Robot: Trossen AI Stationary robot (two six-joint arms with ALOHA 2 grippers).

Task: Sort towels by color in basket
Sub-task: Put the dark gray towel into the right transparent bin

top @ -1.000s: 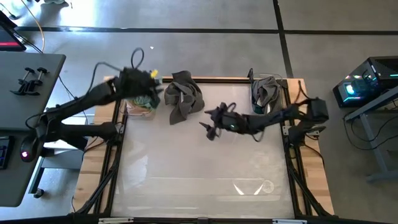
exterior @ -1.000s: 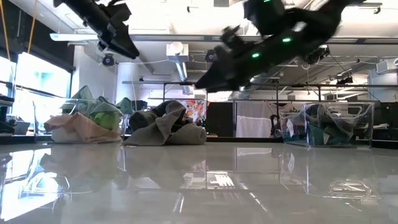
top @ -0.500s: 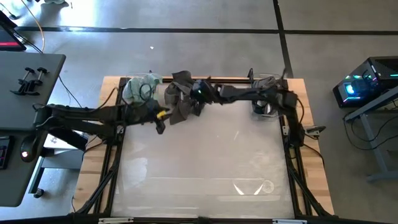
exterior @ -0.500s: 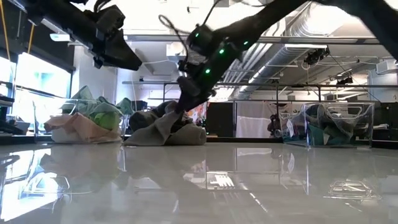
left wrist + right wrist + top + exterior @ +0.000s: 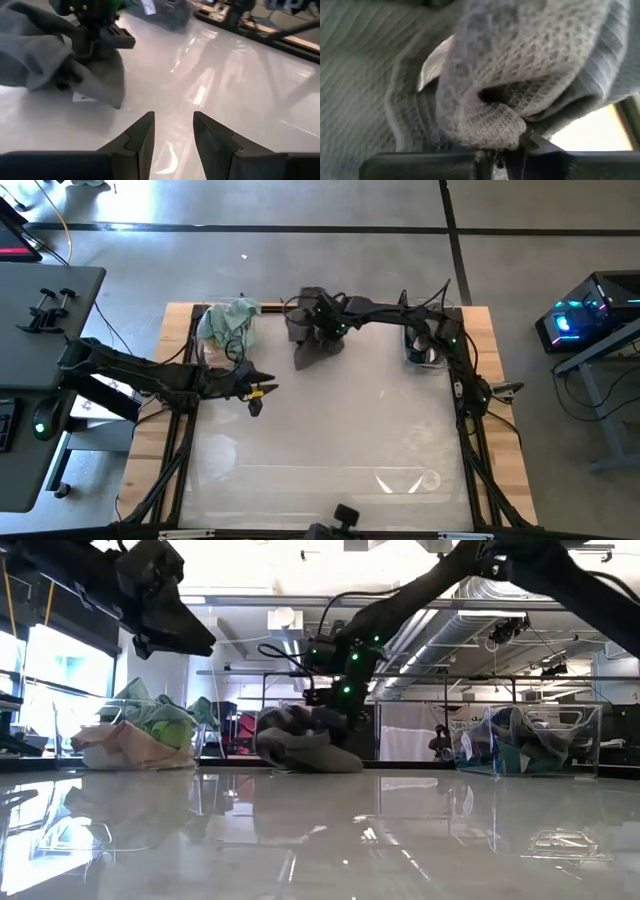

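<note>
Only its wrist view shows the right pincer (image 5: 512,150) clenched on the dark grey towel (image 5: 315,340). Left pincer (image 5: 172,131) hovers released over the worktop (image 5: 330,430), facing that towel.

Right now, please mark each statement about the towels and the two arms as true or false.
1. The right gripper is at the dark grey towel near the table's far edge. True.
2. The left gripper holds a pink towel. False: its jaws are open and empty, above bare table.
3. A clear bin with towels stands at the far right corner. True.
4. The pale mint towel lies in the table's middle. False: it lies on the pile at the far left corner.
</note>
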